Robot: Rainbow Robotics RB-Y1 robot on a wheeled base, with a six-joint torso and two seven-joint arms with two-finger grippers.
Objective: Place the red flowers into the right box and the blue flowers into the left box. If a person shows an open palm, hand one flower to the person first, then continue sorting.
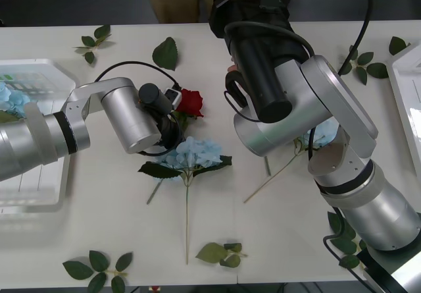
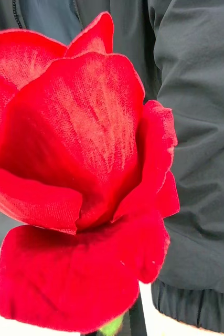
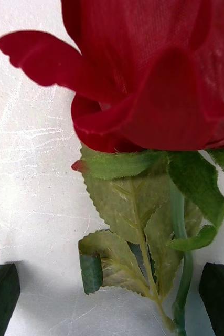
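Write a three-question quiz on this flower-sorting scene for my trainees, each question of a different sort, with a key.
1. True or false: the left gripper is shut on the stem of the red rose on the table.
2. What lies in the left box? A) a blue flower B) a red rose C) a loose leaf sprig
3. Fill the gap: the right arm reaches towards a person's dark jacket; the flower close before its wrist camera is ___.

Key: 1 false, its fingers stand open either side of the stem; 2 A; 3 red.

Deep-red roses (image 1: 191, 101), pale-blue hydrangeas (image 1: 195, 153), white table (image 1: 276, 240).
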